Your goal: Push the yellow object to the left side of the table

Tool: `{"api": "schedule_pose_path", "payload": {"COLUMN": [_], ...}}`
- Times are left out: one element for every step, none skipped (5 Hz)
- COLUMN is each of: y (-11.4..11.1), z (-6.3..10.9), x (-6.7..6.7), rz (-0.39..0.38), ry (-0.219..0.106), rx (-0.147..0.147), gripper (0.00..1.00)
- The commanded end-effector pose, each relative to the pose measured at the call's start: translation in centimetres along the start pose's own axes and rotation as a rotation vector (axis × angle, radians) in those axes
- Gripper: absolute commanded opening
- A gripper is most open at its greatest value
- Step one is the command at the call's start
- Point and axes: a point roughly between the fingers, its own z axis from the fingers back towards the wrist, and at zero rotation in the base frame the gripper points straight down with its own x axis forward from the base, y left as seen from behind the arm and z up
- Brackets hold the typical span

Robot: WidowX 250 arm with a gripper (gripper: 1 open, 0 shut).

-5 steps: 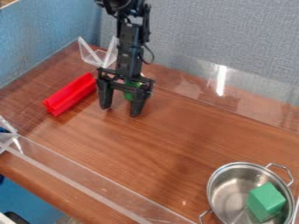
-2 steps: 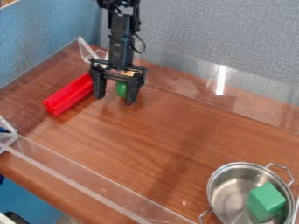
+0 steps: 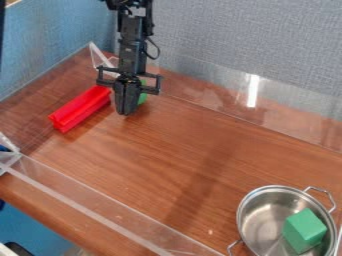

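Observation:
My gripper (image 3: 128, 102) hangs from the arm at the back left of the table (image 3: 174, 165), its dark fingers drawn together and their tips down at the wood. Only a sliver of green from the yellow object (image 3: 140, 96) shows, tight against the right side of the fingers; the rest is hidden behind them. I cannot tell whether the fingers touch it. Nothing shows between the fingers.
A red rectangular block (image 3: 80, 107) lies just left of the gripper. A steel pot (image 3: 267, 215) at the front right corner holds a green cube (image 3: 305, 232). Low clear plastic walls (image 3: 94, 205) run along the table edges, and a blue wall stands behind.
The gripper has moved back and to the left, towards the red block, and its fingers have gone from wide open to shut. The toy, seen between the fingers before, now shows only at their right.

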Motion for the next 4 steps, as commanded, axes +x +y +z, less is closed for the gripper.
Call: {"api": "schedule_pose_path", "payload": {"y": [-1.0, -2.0, -2.1, -2.2], "z": [3.0, 3.9, 4.8, 5.4], "x": [0.0, 0.0, -0.1, -0.1], "rz": [-0.017, -0.038, -0.087, -0.12], "ry": [-0.062, -0.06, -0.067, -0.076], "rx": [-0.002, -0.008, -0.019, -0.029], "gripper": [0.0, 0.0, 0.0, 0.0]}}
